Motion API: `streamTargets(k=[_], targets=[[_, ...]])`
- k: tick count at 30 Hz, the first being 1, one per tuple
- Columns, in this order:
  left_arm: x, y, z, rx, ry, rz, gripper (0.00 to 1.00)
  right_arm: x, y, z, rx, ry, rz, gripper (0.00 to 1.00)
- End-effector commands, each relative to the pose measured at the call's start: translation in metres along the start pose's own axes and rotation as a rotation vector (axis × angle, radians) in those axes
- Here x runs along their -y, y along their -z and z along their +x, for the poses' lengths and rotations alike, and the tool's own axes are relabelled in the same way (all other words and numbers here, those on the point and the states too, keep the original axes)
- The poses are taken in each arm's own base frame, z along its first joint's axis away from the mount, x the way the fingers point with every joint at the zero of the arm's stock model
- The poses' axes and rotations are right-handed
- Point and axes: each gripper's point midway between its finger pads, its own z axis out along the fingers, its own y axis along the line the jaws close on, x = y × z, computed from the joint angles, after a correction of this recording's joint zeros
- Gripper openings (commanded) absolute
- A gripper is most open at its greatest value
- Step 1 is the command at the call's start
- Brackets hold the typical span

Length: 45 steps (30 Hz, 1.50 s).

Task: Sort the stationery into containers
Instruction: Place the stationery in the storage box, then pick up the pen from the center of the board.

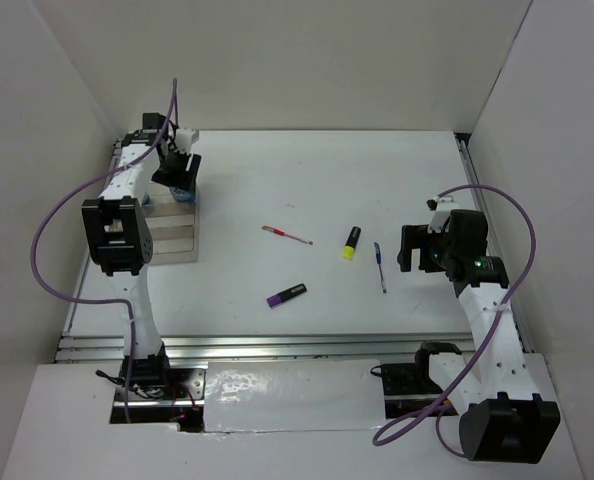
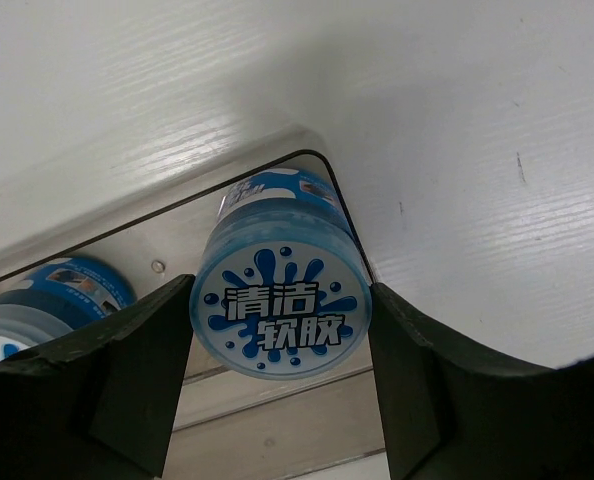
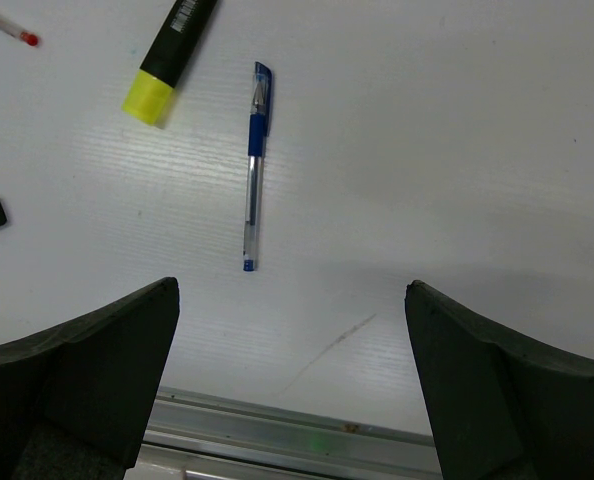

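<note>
My left gripper (image 1: 180,178) is at the far end of the clear organiser tray (image 1: 173,238) and is shut on a blue jar of cleaning gel with a white patterned lid. It holds the jar over the tray's corner compartment (image 2: 167,240). A second blue jar (image 2: 69,290) sits in the tray beside it. My right gripper (image 1: 415,250) is open and empty above the table (image 3: 292,300). The blue pen (image 3: 254,165) lies just ahead of it and to the left. The yellow highlighter (image 1: 351,242), the red pen (image 1: 286,235) and the purple highlighter (image 1: 287,295) lie loose mid-table.
An aluminium rail (image 1: 277,345) runs along the table's near edge and also shows in the right wrist view (image 3: 277,430). White walls close in the back and both sides. Purple cables loop off both arms.
</note>
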Motion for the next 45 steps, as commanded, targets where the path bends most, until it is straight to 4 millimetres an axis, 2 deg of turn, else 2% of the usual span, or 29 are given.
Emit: streamTargets(k=[1, 6, 7, 9, 10, 13, 14, 16, 17, 18, 19, 20, 21, 22, 23, 24, 25, 26, 27, 29, 30, 32, 33, 35, 36, 41, 45], targets=[[0.005, -0.004, -0.002, 0.001, -0.017, 0.012, 0.70, -0.001, 0.005, -0.014, 0.040, 0.014, -0.006, 1.00], [0.010, 0.003, -0.004, 0.009, -0.020, 0.028, 0.84, -0.002, 0.006, -0.014, 0.045, 0.019, -0.008, 1.00], [0.012, 0.007, -0.006, 0.011, -0.022, 0.030, 0.93, -0.002, 0.006, -0.013, 0.040, 0.016, -0.007, 1.00], [0.013, 0.019, -0.013, 0.037, -0.026, 0.033, 0.99, -0.002, 0.007, -0.015, 0.051, 0.019, -0.009, 1.00], [0.012, 0.026, -0.019, 0.053, -0.026, 0.025, 0.99, -0.002, 0.006, -0.014, 0.049, 0.020, -0.009, 1.00], [0.014, 0.066, -0.044, 0.150, -0.032, 0.006, 0.99, -0.003, 0.008, -0.015, 0.057, 0.020, -0.009, 1.00], [0.016, 0.091, -0.054, 0.204, -0.038, -0.001, 0.98, -0.003, 0.009, -0.015, 0.058, 0.021, -0.010, 1.00], [0.031, 0.117, -0.064, 0.269, -0.049, 0.045, 0.95, -0.004, 0.010, -0.016, 0.064, 0.022, -0.012, 1.00], [0.042, 0.145, -0.072, 0.333, -0.072, 0.053, 0.93, -0.004, 0.010, -0.015, 0.064, 0.021, -0.011, 1.00], [0.060, 0.155, -0.073, 0.356, -0.102, 0.082, 0.92, -0.005, 0.010, -0.015, 0.067, 0.023, -0.014, 1.00], [0.071, 0.153, -0.061, 0.338, -0.115, 0.110, 0.90, -0.005, 0.010, -0.015, 0.067, 0.023, -0.014, 1.00], [0.098, 0.172, -0.061, 0.369, -0.169, 0.130, 0.89, -0.005, 0.011, -0.015, 0.072, 0.024, -0.013, 1.00], [0.130, 0.175, -0.058, 0.377, -0.225, 0.165, 0.87, -0.005, 0.012, -0.016, 0.076, 0.025, -0.013, 1.00], [0.147, 0.161, -0.035, 0.323, -0.238, 0.195, 0.86, -0.006, 0.012, -0.017, 0.078, 0.026, -0.017, 1.00], [0.178, 0.158, -0.015, 0.298, -0.269, 0.232, 0.80, -0.005, 0.012, -0.017, 0.081, 0.026, -0.014, 1.00], [0.195, 0.169, -0.018, 0.331, -0.306, 0.253, 0.77, -0.005, 0.012, -0.017, 0.081, 0.024, -0.014, 1.00], [0.210, 0.153, 0.008, 0.260, -0.297, 0.279, 0.73, -0.005, 0.013, -0.016, 0.081, 0.024, -0.014, 1.00], [0.224, 0.153, 0.020, 0.246, -0.308, 0.298, 0.69, -0.005, 0.013, -0.016, 0.084, 0.027, -0.013, 1.00], [0.252, 0.141, 0.043, 0.194, -0.327, 0.341, 0.58, -0.005, 0.014, -0.017, 0.087, 0.027, -0.012, 1.00], [0.266, 0.129, 0.061, 0.167, -0.343, 0.293, 0.48, -0.004, 0.015, -0.016, 0.088, 0.027, -0.006, 1.00], [0.288, 0.121, 0.084, 0.118, -0.396, 0.310, 0.44, -0.005, 0.015, -0.017, 0.092, 0.030, -0.007, 1.00], [0.307, 0.112, 0.102, 0.085, -0.434, 0.319, 0.45, -0.003, 0.015, -0.016, 0.091, 0.026, -0.002, 1.00], [0.323, 0.108, 0.121, 0.055, -0.469, 0.340, 0.47, -0.003, 0.015, -0.017, 0.094, 0.024, -0.001, 1.00], [0.332, 0.101, 0.131, 0.058, -0.504, 0.303, 0.49, -0.002, 0.015, -0.017, 0.094, 0.022, 0.003, 1.00], [0.346, 0.100, 0.143, 0.040, -0.535, 0.324, 0.52, -0.002, 0.015, -0.017, 0.093, 0.021, 0.003, 1.00], [0.356, 0.069, 0.166, -0.062, -0.543, 0.251, 0.52, 0.001, 0.013, -0.016, 0.084, 0.015, 0.010, 1.00], [0.362, 0.047, 0.174, -0.138, -0.572, 0.223, 0.48, 0.000, 0.013, -0.017, 0.086, 0.018, 0.006, 1.00]])
